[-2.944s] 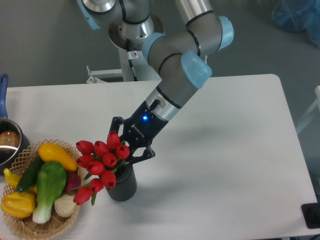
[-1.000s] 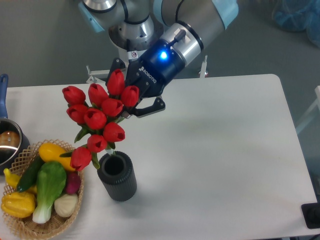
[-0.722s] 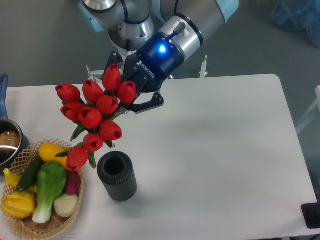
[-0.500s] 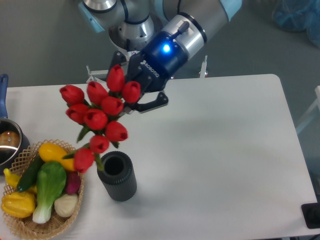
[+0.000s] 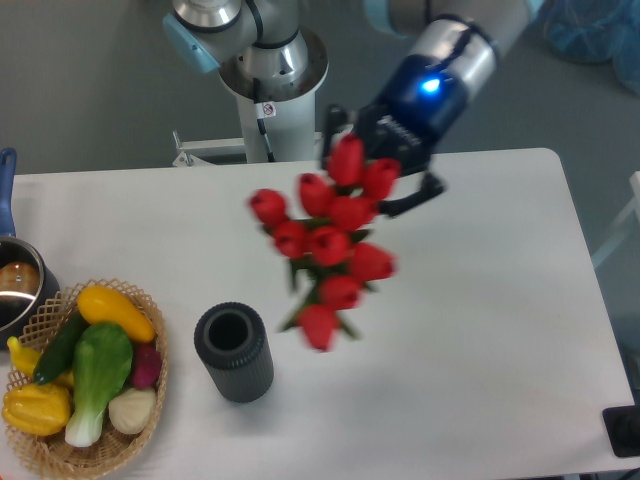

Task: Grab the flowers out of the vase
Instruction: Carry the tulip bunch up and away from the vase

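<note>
Above table (image 5: 480,330), right of vase (image 5: 233,353): gripper (image 5: 385,185) clamped on flowers (image 5: 328,245), bunch blurred, hanging in air, well clear of vase. Vs 0.5 s ago: flowers were over vase mouth, now shifted right w/ arm. Basket (image 5: 60,455) w/ veg at left.

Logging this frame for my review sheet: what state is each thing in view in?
flowers: lifted clear of the vase, held in the air, motion-blurred
vase: upright on the table, mouth open, empty
gripper: jaws closed on the flowers
wicker basket: on the table, full of vegetables
pot: at the left edge, partly out of view
</note>
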You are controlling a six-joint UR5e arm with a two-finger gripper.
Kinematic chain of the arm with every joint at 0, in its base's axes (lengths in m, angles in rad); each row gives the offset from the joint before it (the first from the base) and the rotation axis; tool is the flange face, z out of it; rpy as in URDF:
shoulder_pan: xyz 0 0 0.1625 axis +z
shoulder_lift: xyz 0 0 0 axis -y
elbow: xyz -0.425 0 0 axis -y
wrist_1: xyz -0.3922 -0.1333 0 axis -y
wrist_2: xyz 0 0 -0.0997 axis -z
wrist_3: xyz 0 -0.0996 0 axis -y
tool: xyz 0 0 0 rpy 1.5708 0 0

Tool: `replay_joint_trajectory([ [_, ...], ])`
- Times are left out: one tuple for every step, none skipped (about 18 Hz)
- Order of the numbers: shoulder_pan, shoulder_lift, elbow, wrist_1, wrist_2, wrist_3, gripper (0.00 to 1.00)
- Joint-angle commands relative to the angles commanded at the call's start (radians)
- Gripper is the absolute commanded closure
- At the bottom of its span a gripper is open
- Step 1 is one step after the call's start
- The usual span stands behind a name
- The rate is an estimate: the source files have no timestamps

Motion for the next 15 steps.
replay_joint_trajectory([
  [0.023, -0.015, 0.0, 0.0, 0.002, 0.047, 0.64],
  [0.043, -0.028, -0.003, -0.002, -0.001, 0.096, 0.63],
  [0.052, -0.031, -0.006, -0.002, -0.002, 0.124, 0.63],
  [0.057, -0.034, -0.006, -0.002, 0.0, 0.132, 0.63],
  [0.067, -0.04, -0.006, -0.002, 0.0, 0.135, 0.63],
  [0.077, -0.044, -0.006, 0.0, 0.0, 0.137, 0.63],
  [0.078, -0.046, -0.006, 0.0, 0.002, 0.138, 0.63],
  [0.08, -0.046, -0.006, 0.0, 0.002, 0.138, 0.63],
  [0.083, -0.046, -0.006, 0.0, 0.002, 0.138, 0.63],
  [0.089, -0.046, -0.006, 0.0, 0.002, 0.138, 0.63],
  [0.092, -0.046, -0.006, -0.002, 0.0, 0.138, 0.63],
  [0.094, -0.046, -0.008, -0.002, 0.0, 0.138, 0.63],
  [0.094, -0.046, -0.015, -0.002, 0.002, 0.138, 0.63],
  [0.094, -0.046, -0.023, 0.0, 0.002, 0.14, 0.63],
  [0.092, -0.046, -0.021, 0.0, 0.002, 0.141, 0.63],
])
